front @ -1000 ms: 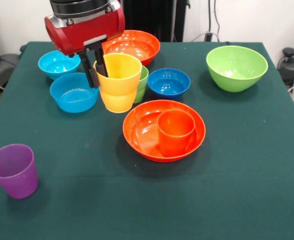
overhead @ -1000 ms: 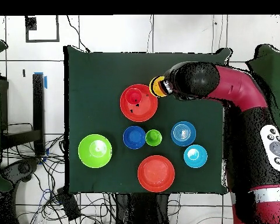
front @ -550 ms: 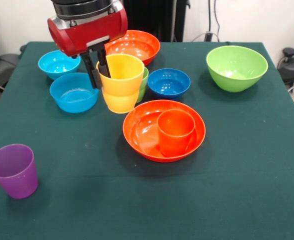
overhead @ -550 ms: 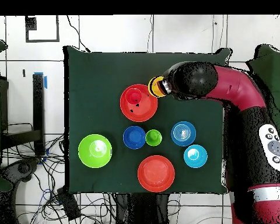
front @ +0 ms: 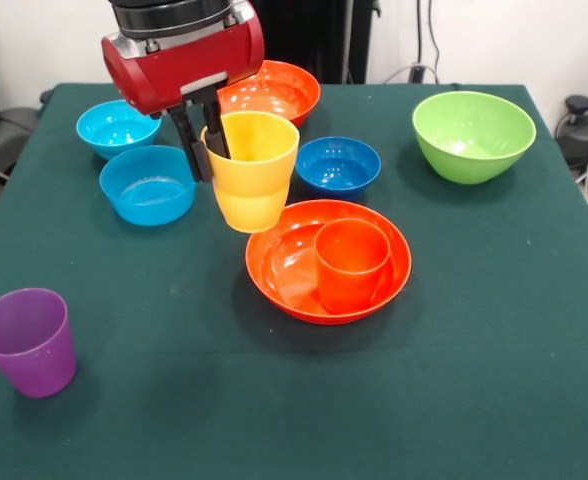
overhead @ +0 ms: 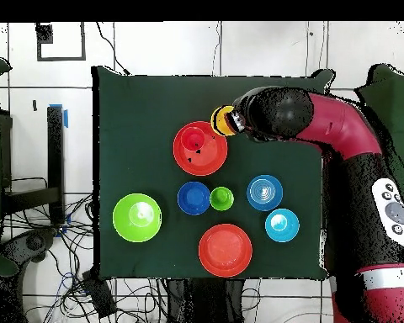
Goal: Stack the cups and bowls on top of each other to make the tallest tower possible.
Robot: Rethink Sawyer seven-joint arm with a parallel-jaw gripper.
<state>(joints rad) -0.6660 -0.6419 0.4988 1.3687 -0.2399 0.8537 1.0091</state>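
Note:
My gripper (front: 210, 160) is shut on the yellow cup (front: 249, 172), one finger inside the rim and one outside. It holds the cup clear of the table, upright, at the far left edge of the large orange bowl (front: 282, 262). In that bowl stands the orange cup (front: 352, 262). In the overhead view the yellow cup (overhead: 222, 121) pokes out from under the arm beside the orange bowl (overhead: 207, 158). The green cup (overhead: 221, 198) shows only from above. The purple cup (front: 29, 340) stands alone at the near left.
A second orange bowl (front: 274, 90) sits at the back, and the lime green bowl (front: 472, 135) at the far right. Just behind the held cup is the dark blue bowl (front: 337, 165). Two light blue bowls (front: 114, 125) (front: 149, 185) lie to the left.
The gripper has carried the yellow cup to the right in the front view, toward the orange bowl and cup. The cup now hides the green cup.

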